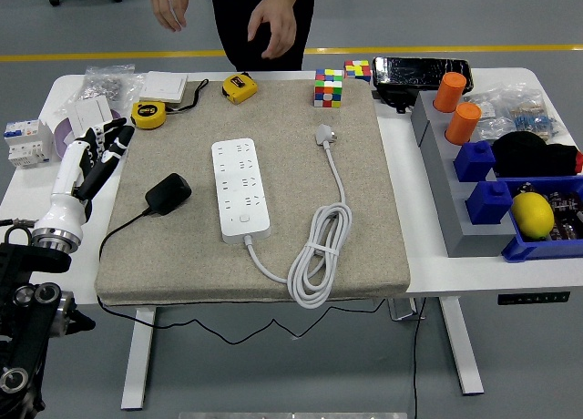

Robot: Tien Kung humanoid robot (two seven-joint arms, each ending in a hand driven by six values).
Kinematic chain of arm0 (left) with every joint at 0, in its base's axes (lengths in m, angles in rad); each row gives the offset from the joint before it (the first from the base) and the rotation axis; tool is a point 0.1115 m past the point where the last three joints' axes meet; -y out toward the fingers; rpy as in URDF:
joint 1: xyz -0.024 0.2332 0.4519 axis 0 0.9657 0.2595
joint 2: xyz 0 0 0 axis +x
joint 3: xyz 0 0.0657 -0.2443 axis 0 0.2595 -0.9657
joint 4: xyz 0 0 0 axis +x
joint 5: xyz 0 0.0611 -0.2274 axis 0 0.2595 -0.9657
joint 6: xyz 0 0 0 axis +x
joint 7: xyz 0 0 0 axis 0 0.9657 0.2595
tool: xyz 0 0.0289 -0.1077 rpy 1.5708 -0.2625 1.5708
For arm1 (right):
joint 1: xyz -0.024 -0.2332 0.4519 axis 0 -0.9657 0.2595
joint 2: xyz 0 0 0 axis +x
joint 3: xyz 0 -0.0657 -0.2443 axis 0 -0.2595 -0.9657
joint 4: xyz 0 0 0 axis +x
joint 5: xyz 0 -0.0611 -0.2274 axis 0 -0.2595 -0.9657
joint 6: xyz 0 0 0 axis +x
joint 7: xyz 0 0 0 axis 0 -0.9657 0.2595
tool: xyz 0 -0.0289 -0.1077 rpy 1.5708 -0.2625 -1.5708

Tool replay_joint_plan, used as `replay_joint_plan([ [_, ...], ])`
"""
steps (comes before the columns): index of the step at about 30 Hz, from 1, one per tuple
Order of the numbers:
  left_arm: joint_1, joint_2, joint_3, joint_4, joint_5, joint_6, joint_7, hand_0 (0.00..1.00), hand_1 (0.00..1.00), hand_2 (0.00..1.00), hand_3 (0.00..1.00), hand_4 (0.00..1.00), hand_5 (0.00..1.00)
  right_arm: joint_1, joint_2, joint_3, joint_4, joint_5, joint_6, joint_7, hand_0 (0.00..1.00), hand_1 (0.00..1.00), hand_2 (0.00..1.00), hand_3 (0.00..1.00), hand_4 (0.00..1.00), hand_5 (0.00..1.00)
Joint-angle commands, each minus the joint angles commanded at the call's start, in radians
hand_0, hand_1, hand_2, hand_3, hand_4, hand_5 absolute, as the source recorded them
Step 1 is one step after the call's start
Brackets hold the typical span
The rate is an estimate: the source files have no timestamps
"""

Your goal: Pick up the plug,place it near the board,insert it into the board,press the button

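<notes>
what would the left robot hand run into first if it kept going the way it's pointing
Probably the yellow tape measure: the left robot hand points up and to the right along the mat's left edge. Height over the table is unclear, so it might pass over it.

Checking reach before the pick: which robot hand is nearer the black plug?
Left. The left hand hovers at the mat's left edge, just left of the black plug, apart from it. The right hand is out of view.

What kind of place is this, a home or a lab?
Probably a robotics lab or workshop: a height-adjustable table on a grey floor with a yellow line, parts bins, and a power strip laid out on a mat.
</notes>
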Motion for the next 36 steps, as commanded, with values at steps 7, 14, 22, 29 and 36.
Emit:
replay_joint_plan([
  [7, -0.032, 0.009, 0.063, 0.023, 0.117, -0.004, 0.028, 0.989, 0.945, 0.887, 0.881, 0.998, 0.241, 0.004, 0.001, -0.004, 0.0, 0.007, -0.001, 0.002, 0.819, 0.747, 0.743, 0.759, 0.998, 0.818],
  [14, -0.081, 0.012, 0.123, 0.09, 0.201, -0.018, 0.054, 0.996, 0.962, 0.903, 0.883, 0.998, 0.106, 0.004, 0.0, -0.003, 0.0, 0.006, -0.001, 0.001, 0.818, 0.747, 0.743, 0.759, 0.998, 0.817],
  [22, -0.12, -0.002, 0.14, 0.205, 0.22, 0.009, 0.043, 0.983, 0.955, 0.89, 0.873, 0.998, 0.124, 0.008, 0.0, -0.005, 0.0, 0.008, -0.001, 0.002, 0.819, 0.747, 0.743, 0.759, 0.998, 0.817],
  [29, -0.149, -0.002, 0.103, 0.304, 0.244, 0.05, 0.021, 0.989, 0.971, 0.899, 0.869, 0.998, 0.11, 0.008, 0.001, -0.008, 0.0, 0.008, 0.0, 0.001, 0.819, 0.747, 0.743, 0.757, 0.998, 0.816],
  [36, -0.159, -0.002, 0.095, 0.345, 0.282, 0.095, 0.033, 0.988, 0.962, 0.862, 0.846, 0.998, 0.112, 0.009, -0.001, -0.008, 0.0, 0.004, 0.001, 0.0, 0.818, 0.747, 0.743, 0.758, 0.998, 0.816],
])
